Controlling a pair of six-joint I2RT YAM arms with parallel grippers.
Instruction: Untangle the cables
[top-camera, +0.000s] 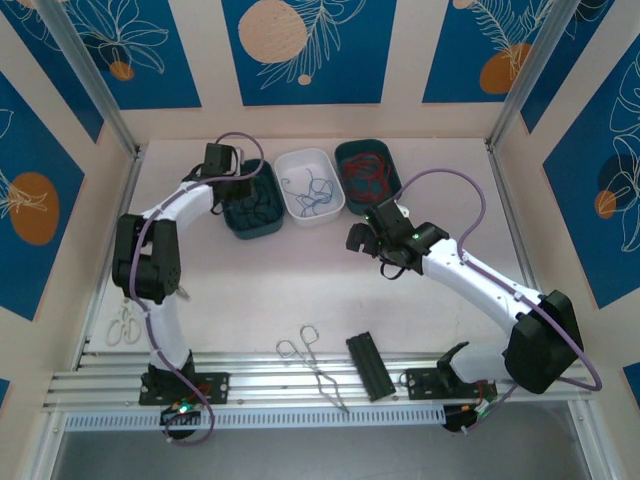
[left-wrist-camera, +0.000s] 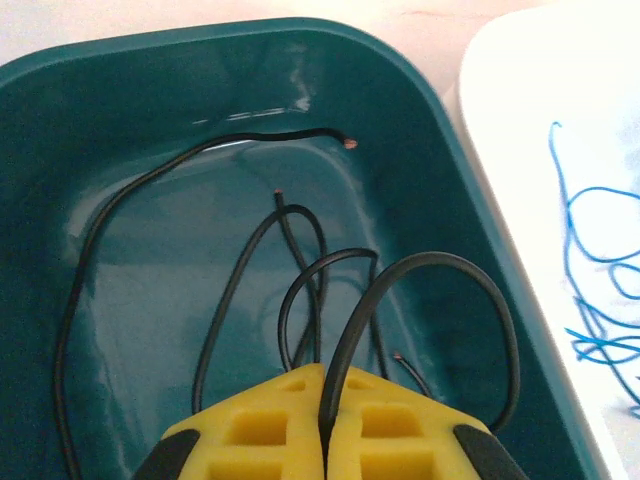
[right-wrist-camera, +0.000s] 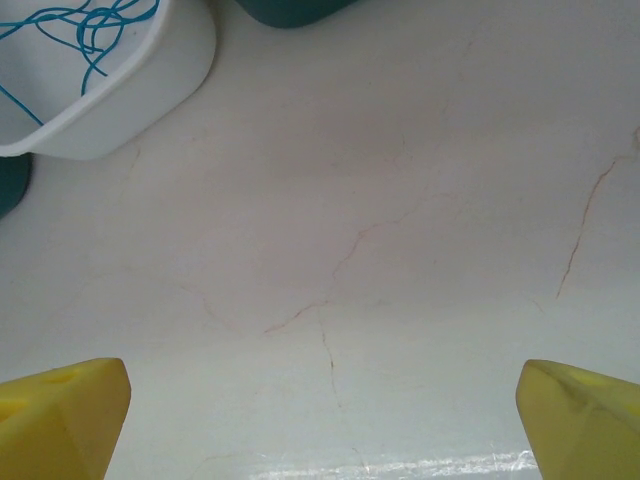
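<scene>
Pale, veined tabletop (top-camera: 300, 290), walled in by blue floral panels. Low in the left wrist view, the yellow fingers (left-wrist-camera: 290, 400) of my left gripper (left-wrist-camera: 325, 425) are pressed together on a black cable (left-wrist-camera: 440, 257). It arches up out of the seam between them and drops back at lower right. More black cable lies in loose loops on the floor of the left tray (left-wrist-camera: 150, 60), a teal tub, and one bare copper tip shows near top centre. At the right edge of that frame the white tray (left-wrist-camera: 520, 100) sits just beside the teal one, with thin blue cable (left-wrist-camera: 600, 262) curled inside it.

My right gripper (right-wrist-camera: 322, 420) stands wide and holds nothing. One yellow fingertip (right-wrist-camera: 60, 415) is at lower left of the right wrist view and the other at lower right, with bare table between them. A corner of the white tray fills the upper left of that frame.

Seen from overhead, three trays stand in a row at upper centre. The left tray is under my left gripper, the white tray is in the middle, and the right tray (top-camera: 366, 144) holds red cable (top-camera: 365, 175). My right gripper hangs over open table just below the right tray, apart from it. Along the lower part of the frame lie metal tongs (top-camera: 315, 370) and a black block (top-camera: 370, 365). Scissors (top-camera: 125, 325) lie at far left.
</scene>
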